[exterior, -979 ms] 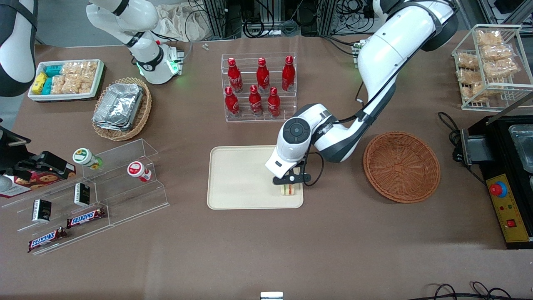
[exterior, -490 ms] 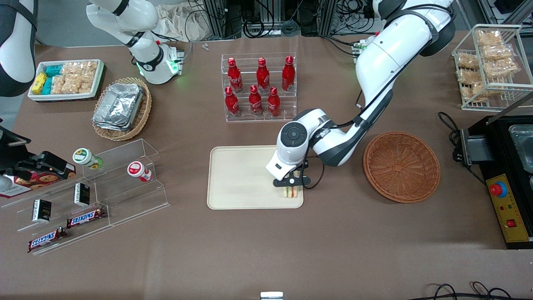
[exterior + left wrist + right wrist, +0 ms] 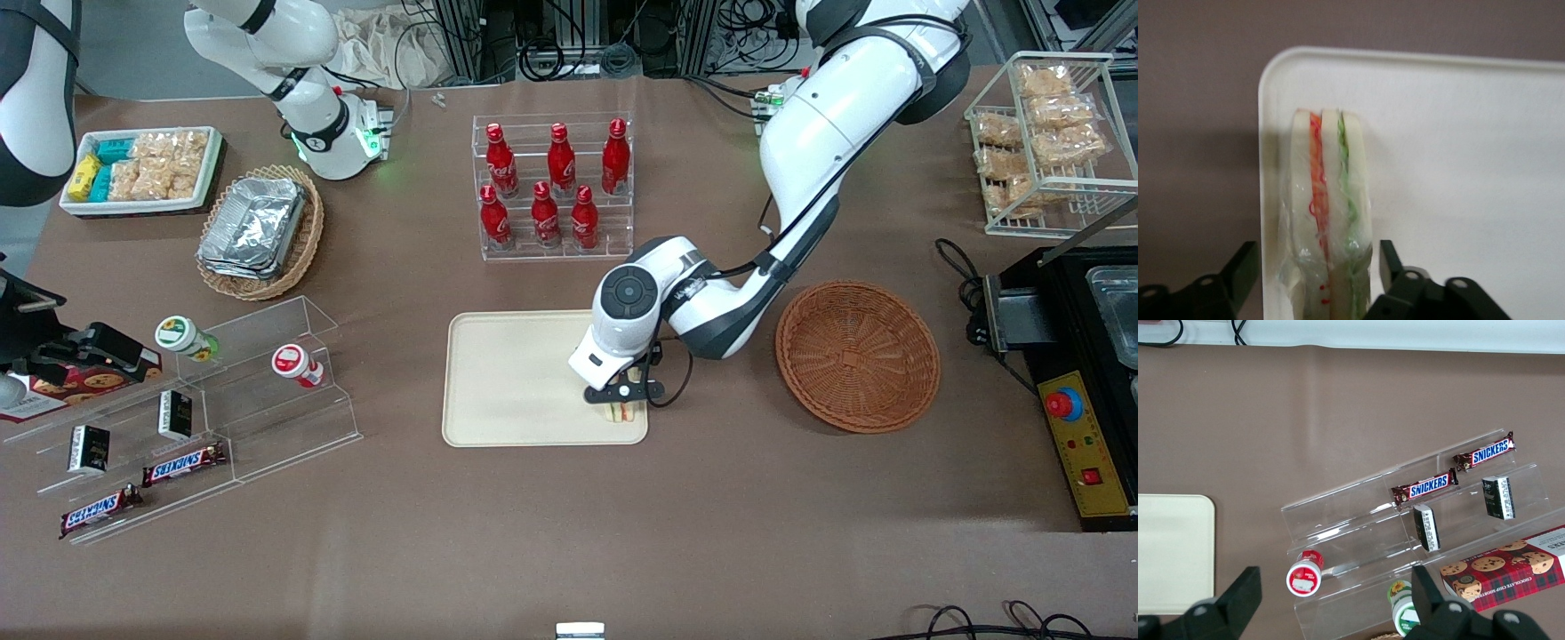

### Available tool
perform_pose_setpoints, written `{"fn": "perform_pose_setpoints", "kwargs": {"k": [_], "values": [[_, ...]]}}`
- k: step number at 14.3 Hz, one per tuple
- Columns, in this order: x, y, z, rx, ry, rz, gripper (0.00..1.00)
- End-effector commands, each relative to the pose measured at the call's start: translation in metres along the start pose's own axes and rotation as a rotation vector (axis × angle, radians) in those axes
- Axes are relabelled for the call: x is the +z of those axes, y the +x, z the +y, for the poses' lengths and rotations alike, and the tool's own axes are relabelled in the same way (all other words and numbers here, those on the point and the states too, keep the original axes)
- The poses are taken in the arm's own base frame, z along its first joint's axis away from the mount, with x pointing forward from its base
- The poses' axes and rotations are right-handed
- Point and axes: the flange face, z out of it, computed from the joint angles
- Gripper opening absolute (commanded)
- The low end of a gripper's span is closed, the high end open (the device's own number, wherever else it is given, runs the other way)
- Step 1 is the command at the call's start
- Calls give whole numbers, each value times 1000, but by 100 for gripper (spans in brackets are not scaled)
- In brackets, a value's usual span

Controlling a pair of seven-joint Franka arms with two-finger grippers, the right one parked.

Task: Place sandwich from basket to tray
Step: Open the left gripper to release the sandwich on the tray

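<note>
The clear-wrapped sandwich [image 3: 622, 412] stands on edge on the cream tray [image 3: 516, 382], in the tray's corner nearest the front camera and toward the basket. In the left wrist view the sandwich [image 3: 1328, 213] shows pale bread with orange and green filling, close to the tray [image 3: 1471, 167] rim. My left gripper [image 3: 624, 398] hangs just over it, open. Its black fingers [image 3: 1390, 263] straddle the sandwich's end with a small gap on each side of the gripper [image 3: 1318, 257]. The round reddish-brown basket [image 3: 857, 356] lies beside the tray toward the working arm's end, with nothing in it.
A clear rack of red bottles [image 3: 551, 187] stands farther from the camera than the tray. An acrylic stepped shelf [image 3: 222, 400] with snack bars and cups sits toward the parked arm's end, with a tan basket of foil containers [image 3: 260, 229]. A black machine [image 3: 1085, 373] borders the round basket.
The wrist shifted a little toward the basket and the front camera, and the sandwich moved with it, ending at the tray's corner.
</note>
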Motion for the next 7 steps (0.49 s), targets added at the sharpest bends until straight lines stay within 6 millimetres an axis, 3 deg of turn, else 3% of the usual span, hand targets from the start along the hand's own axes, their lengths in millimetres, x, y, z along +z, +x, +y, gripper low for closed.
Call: {"fn": "perform_pose_setpoints", "kwargs": {"k": [1,3,4,7], "values": [[-66,11,-11,-17,52,55,99],[-122,7,-21,8,99,104,99],[-146,13,-36,16,115,110,99],[-233,46,-123,20,5,44,99]]}}
